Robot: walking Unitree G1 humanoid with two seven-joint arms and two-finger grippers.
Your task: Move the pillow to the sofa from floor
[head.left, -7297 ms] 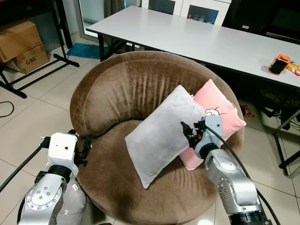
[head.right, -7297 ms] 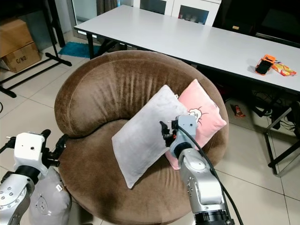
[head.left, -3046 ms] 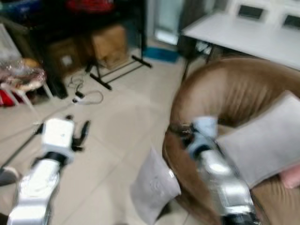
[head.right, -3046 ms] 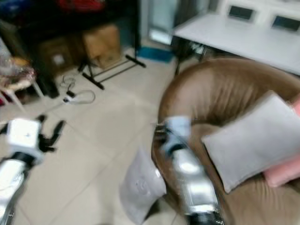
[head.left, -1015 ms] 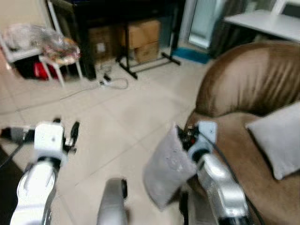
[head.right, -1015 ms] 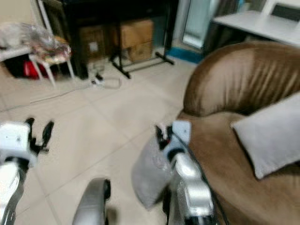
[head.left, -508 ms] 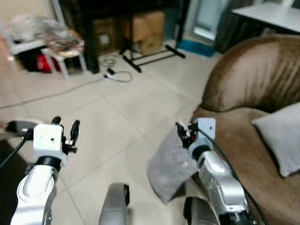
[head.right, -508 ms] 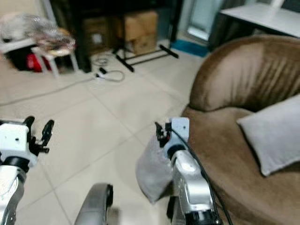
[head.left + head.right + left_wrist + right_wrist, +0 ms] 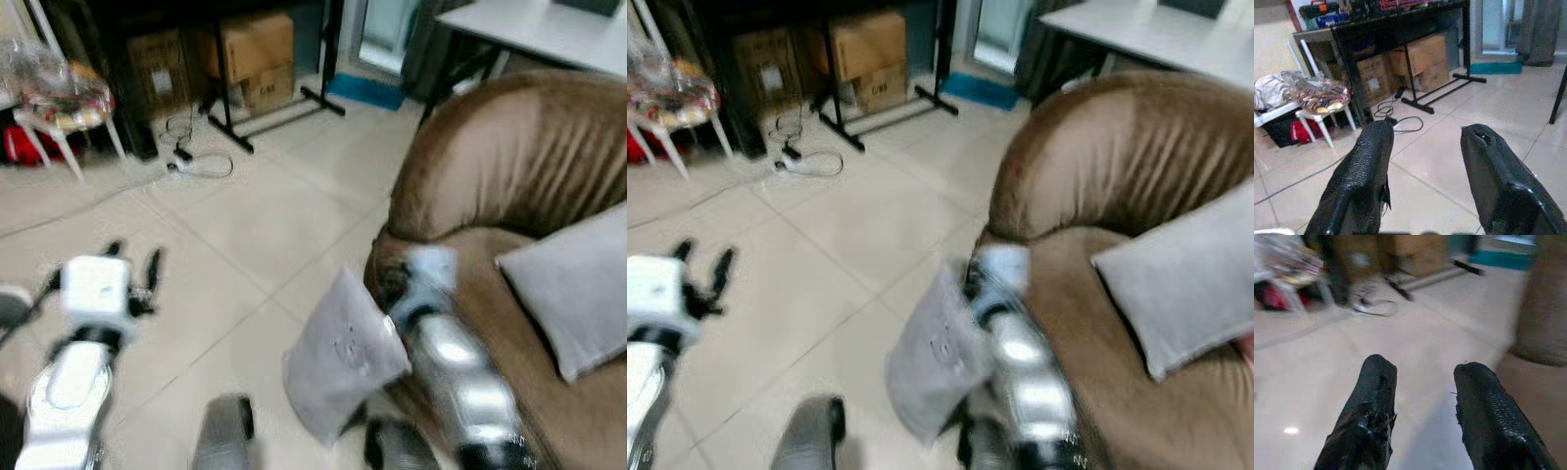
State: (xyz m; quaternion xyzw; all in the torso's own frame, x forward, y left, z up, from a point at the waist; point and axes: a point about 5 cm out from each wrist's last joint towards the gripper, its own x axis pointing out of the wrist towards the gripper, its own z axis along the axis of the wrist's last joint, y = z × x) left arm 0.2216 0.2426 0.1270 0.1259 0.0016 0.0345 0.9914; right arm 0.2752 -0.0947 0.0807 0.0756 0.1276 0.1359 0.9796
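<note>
Farthest to the left, a white stool (image 9: 59,117) carried a crinkled, colourful bundle, and cardboard boxes (image 9: 257,44) sat under a dark rack behind it, with a loose cable (image 9: 201,162) curled on the tiled floor (image 9: 255,225). Nearer the robot, the left gripper (image 9: 130,269) was raised over bare tiles, well apart from everything else; its jaws stood open with nothing between them, the two black fingers (image 9: 1364,171) spread wide in the left wrist view.

Toward the middle, the grey pillow (image 9: 343,357) stood on the floor on its edge, tilted, leaning against the lower front of the brown sofa (image 9: 519,186). The right gripper (image 9: 392,284) was just above the pillow's upper corner, blurred in both eye views, so whether it touched the fabric could not be told. In the right wrist view its jaws were open, fingers (image 9: 1374,406) apart, with floor between them and the sofa's side at the edge.

On the right, a second grey pillow (image 9: 568,294) lay tilted on the sofa seat against the backrest. Behind the sofa ran a white tabletop (image 9: 539,29).
</note>
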